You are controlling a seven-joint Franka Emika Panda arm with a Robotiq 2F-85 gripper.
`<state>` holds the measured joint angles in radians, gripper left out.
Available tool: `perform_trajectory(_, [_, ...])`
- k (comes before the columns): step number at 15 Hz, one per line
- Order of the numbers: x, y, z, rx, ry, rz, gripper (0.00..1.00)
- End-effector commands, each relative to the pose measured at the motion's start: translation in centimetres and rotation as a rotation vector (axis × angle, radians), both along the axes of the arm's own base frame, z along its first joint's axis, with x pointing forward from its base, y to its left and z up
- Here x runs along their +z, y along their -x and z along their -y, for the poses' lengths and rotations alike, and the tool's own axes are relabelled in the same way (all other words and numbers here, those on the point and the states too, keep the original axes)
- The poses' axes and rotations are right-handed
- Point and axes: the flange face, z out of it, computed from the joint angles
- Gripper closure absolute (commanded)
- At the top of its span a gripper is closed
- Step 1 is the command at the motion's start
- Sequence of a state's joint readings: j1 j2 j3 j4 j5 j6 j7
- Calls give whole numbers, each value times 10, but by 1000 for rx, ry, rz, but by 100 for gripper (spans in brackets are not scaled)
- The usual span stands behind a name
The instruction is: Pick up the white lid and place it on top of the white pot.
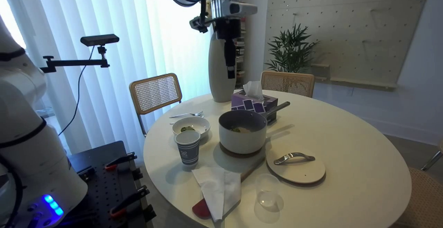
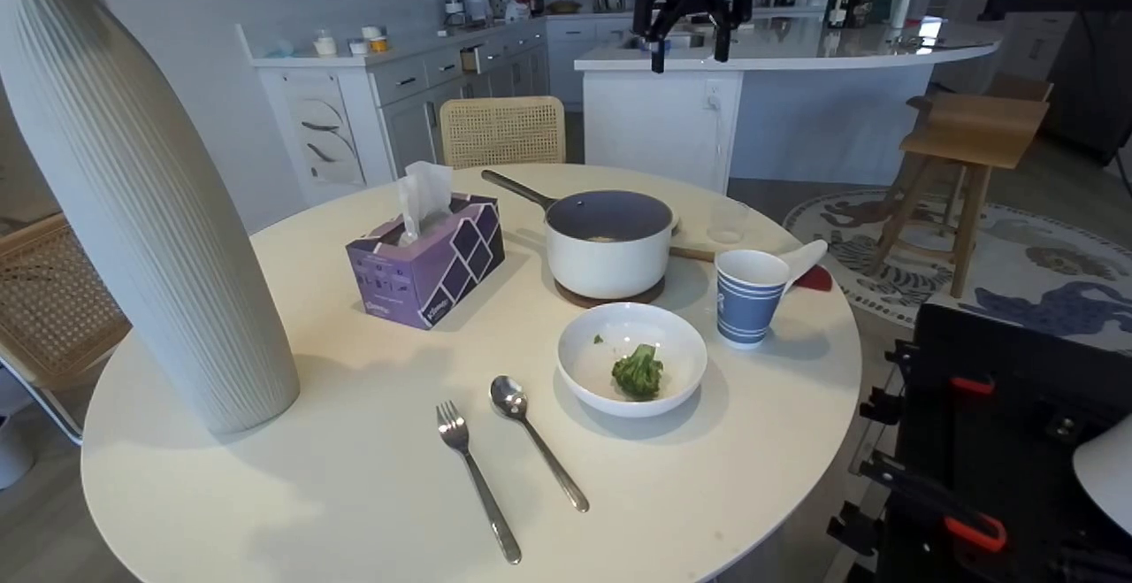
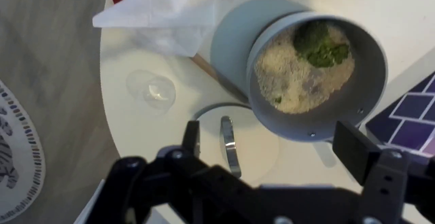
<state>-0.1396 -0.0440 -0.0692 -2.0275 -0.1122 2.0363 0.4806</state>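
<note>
The white lid (image 1: 301, 171) lies flat on the table beside the white pot, with an arched metal handle on top. It also shows in the wrist view (image 3: 258, 145), partly covered by a finger and the pot. In an exterior view it is mostly hidden behind the pot (image 2: 608, 264). The pot, also seen in an exterior view (image 1: 242, 139) and the wrist view (image 3: 370, 74), stands uncovered on a brown disc and holds rice and green pieces. My gripper (image 2: 690, 59) is open and empty, high above the table. In the wrist view the fingers (image 3: 266, 137) are wide apart.
A purple tissue box (image 2: 433, 256) stands close to the pot, near its dark handle. A blue-patterned cup (image 1: 189, 150), white bowl (image 2: 632, 388), white napkin (image 1: 218, 190) and clear cup (image 1: 267, 191) surround it. A tall vase (image 2: 168, 211), fork (image 2: 482, 486) and spoon (image 2: 539, 441) are also there.
</note>
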Motion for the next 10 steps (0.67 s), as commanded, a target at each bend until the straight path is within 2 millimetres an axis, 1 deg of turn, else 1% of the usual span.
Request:
perform_trajectory(1, [0, -45, 42, -64, -2, 75, 0])
perform_trajectory(2, [-4, -54, 54, -54, -3, 102, 0])
perform_trajectory(5, [-17, -79, 82, -39, 0, 148, 0])
perform_trajectory(10, [-48, -110, 126, -22, -26, 194, 0])
